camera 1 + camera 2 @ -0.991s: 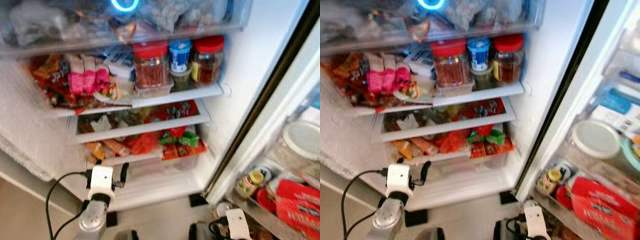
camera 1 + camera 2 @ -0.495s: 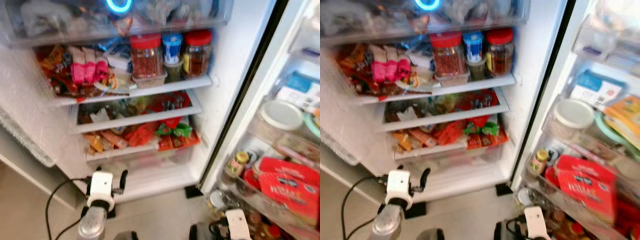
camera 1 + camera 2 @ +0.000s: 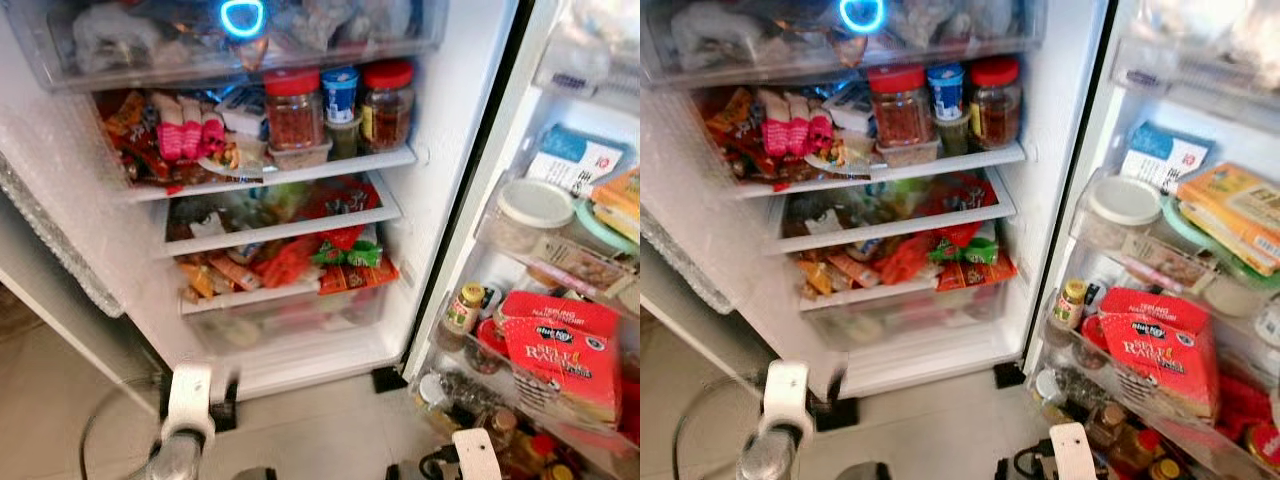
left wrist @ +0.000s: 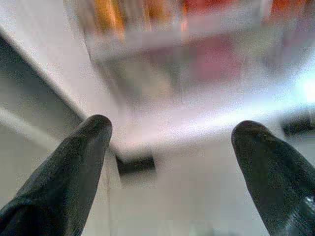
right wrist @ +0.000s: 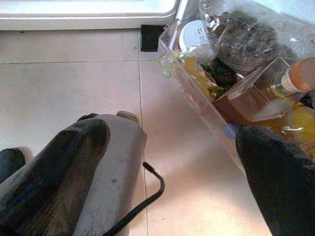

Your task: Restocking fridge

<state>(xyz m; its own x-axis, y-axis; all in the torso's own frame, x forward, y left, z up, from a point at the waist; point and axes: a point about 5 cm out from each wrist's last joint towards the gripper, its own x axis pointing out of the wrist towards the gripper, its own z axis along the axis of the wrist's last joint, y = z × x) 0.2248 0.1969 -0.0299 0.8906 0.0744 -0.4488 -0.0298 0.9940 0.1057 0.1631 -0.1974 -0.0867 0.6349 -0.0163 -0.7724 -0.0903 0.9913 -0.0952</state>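
Observation:
The fridge [image 3: 455, 150] stands open before me, its shelves packed. Two red-lidded jars [image 3: 295, 110] and a blue-lidded tub [image 3: 340, 95] sit on the upper shelf beside pink packets [image 3: 185, 135]. Snack packs fill the shelves below, above a clear bottom drawer [image 3: 290, 315]. My left gripper [image 4: 172, 128] is open and empty, low in front of the fridge's bottom left corner, blurred in the eye views. My right gripper [image 5: 172, 132] is open with nothing between its fingers, down over the tile floor by the door's lowest bin [image 5: 197, 93].
The open door [image 3: 1160, 300] on the right carries a red box [image 3: 560, 350], a white-lidded container [image 3: 530, 210] and a small yellow-capped bottle [image 3: 462, 308]. Its lowest bin holds an amber bottle [image 5: 256, 93] and a dark bag [image 5: 241, 34]. A blue ring light [image 3: 242, 17] glows on the top drawer.
The camera has shifted, bringing more of the door shelves into view. My left gripper has dropped lower in the picture and is blurred with motion.

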